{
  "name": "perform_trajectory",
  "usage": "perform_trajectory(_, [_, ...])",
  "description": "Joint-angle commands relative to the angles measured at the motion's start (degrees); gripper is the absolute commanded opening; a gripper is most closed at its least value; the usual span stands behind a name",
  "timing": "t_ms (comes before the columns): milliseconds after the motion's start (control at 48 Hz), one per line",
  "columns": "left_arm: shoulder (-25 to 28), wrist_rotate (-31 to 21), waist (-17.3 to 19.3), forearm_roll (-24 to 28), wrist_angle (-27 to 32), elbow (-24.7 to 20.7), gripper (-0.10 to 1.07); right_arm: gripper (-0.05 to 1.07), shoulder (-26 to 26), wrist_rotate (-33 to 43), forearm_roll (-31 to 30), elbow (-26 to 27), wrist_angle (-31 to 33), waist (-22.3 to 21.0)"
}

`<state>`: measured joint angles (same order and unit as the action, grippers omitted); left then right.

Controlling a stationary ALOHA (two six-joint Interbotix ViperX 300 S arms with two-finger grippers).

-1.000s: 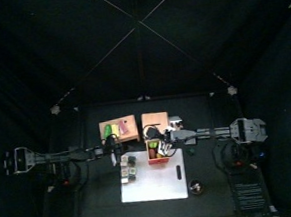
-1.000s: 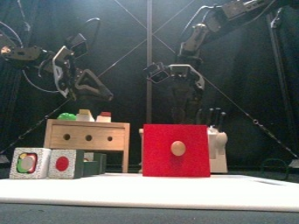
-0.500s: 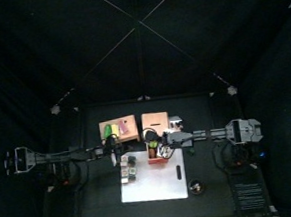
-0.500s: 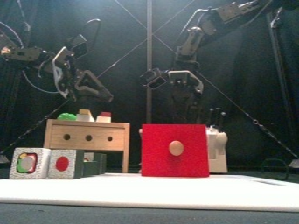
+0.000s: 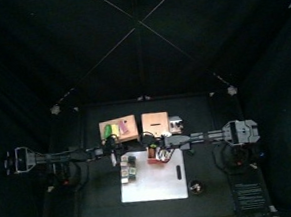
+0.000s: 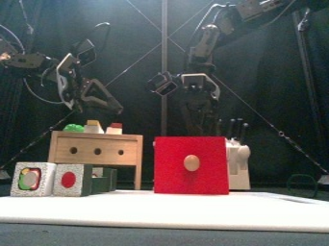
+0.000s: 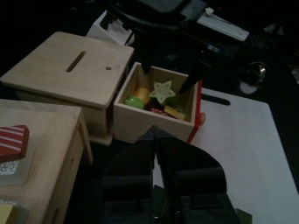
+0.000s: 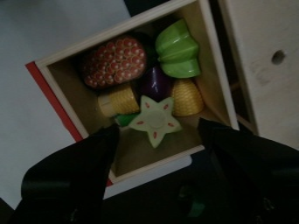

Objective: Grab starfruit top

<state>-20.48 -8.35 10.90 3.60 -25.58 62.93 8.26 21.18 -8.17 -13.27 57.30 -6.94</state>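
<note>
The starfruit top (image 8: 156,122) is a pale green star lying on the toy food in the open red box (image 8: 61,105). My right gripper (image 8: 160,129) hangs open just above it, one jaw on each side, touching nothing. In the front view the right gripper (image 6: 193,127) hangs just above the red box (image 6: 190,165). In the left wrist view the starfruit (image 7: 163,88) shows in the box, with the right arm above it. My left gripper (image 7: 156,150) stands back from the box, its jaws together and empty. From above, the right gripper (image 5: 164,138) is over the box.
A wooden box with holes (image 6: 96,147) carrying toy pieces stands left of the red box. Two small picture cubes (image 6: 49,179) lie at the front left. A knife block (image 6: 240,159) stands behind the red box on the right. A white mat (image 5: 155,182) covers the table's front.
The right gripper has shifted a little toward the front over the red box. The left arm has barely moved.
</note>
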Motion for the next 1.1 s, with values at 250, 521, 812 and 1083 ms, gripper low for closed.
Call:
perform_trajectory(250, [2.0,0.1,0.4,-0.1,-0.6,-1.1,0.42,1.00,1.1,-0.1,-0.2,1.1,0.4,0.1])
perform_trajectory(521, [3.0,0.1,0.5,-0.1,-0.6,-1.3,0.42,1.00,2.0,-2.5,1.1,0.6,0.3,-0.4])
perform_trajectory(812, [3.0,0.1,0.8,-0.1,-0.6,-1.4,0.41,1.00,2.8,-8.7,6.9,0.4,-0.1,-2.5])
perform_trajectory(1083, [3.0,0.1,1.0,-0.1,-0.6,-1.3,0.41,0.87,2.7,-9.3,6.2,-0.4,-0.1,-3.9])
